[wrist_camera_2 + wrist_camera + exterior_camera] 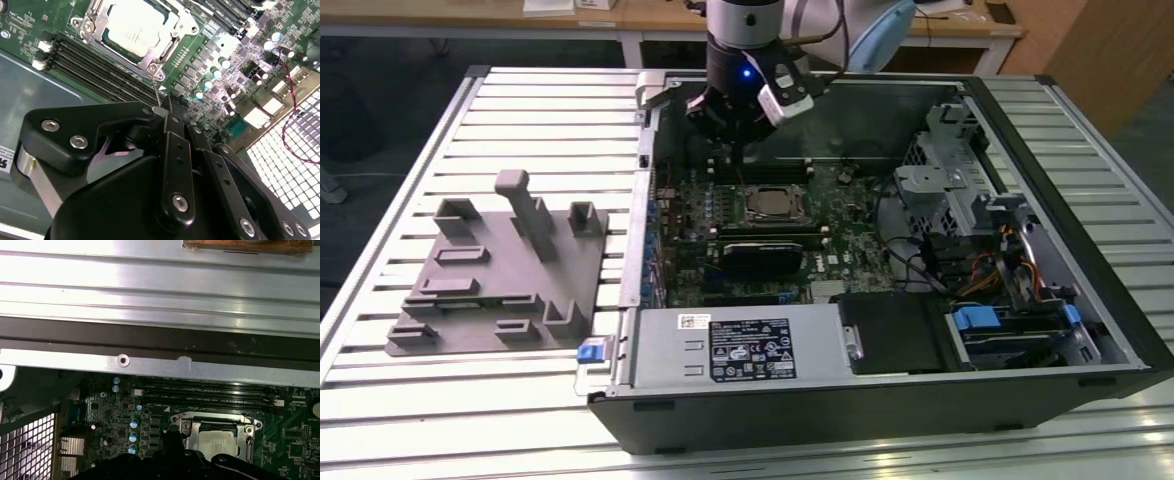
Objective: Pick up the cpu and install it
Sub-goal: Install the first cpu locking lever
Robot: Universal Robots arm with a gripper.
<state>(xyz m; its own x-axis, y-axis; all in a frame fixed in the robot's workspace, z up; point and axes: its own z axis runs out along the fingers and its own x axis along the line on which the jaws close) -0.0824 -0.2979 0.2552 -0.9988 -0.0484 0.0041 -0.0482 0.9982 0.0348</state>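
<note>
Exterior view: pincer [736, 135], closed on the socket's thin metal lever, hangs above socketed cpu [769, 202], beside memory slots [95, 65].

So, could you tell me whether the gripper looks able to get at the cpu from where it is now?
Probably yes. The cpu lies face up in its socket with nothing over it, and the gripper hangs above the board's far edge, close by, inside the open case.

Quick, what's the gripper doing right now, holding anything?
Gripper: jaws shut, holding the socket's thin metal lever; the cpu sits in the socket on the motherboard.
</note>
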